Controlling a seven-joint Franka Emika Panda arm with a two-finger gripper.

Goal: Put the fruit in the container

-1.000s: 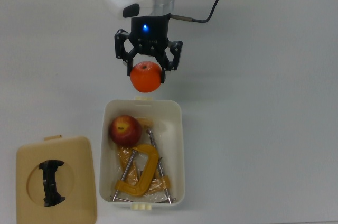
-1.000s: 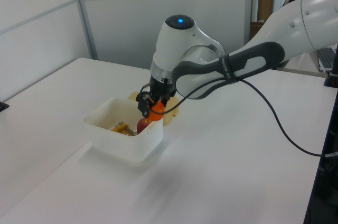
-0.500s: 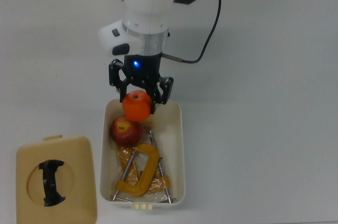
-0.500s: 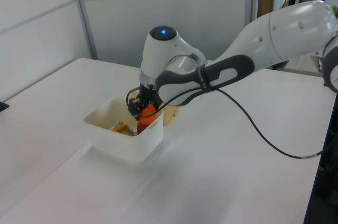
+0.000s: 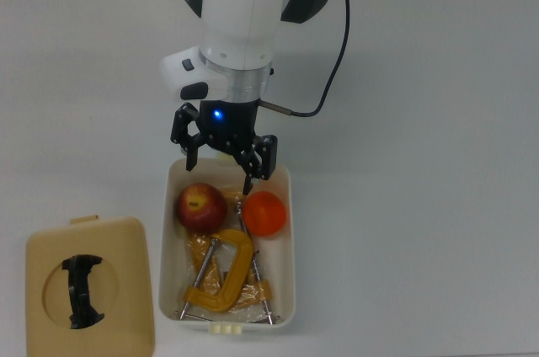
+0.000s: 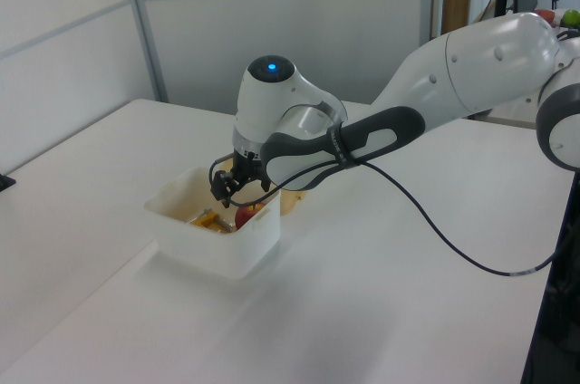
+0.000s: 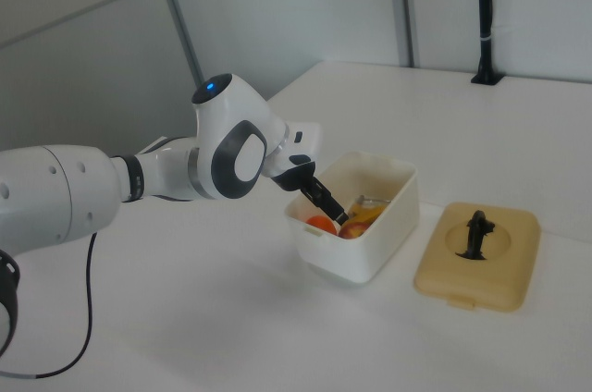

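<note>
Both fruits are in: orange (image 5: 264, 213) beside apple (image 5: 200, 207) in the container (image 5: 289, 239). The claw (image 5: 224, 159) hangs wide open, probably empty; lifting carelessly might snag the far rim.

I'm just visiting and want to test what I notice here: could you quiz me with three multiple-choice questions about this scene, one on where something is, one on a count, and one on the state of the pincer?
1. Where is the orange?
A. on the table beside the lid
B. inside the tub
C. held in the pincer

2. How many fruits are in the tub?
A. none
B. one
C. two

3. What is the pincer doing?
A. open, holding nothing
B. shut on the apple
C. shut on the lid's handle

Answers:
1 B: the orange lies in the tub, next to the clamps.
2 C: the apple and the orange both sit inside.
3 A: the pincer hangs over the tub's end with fingers spread, empty; the lid lies apart.
</note>
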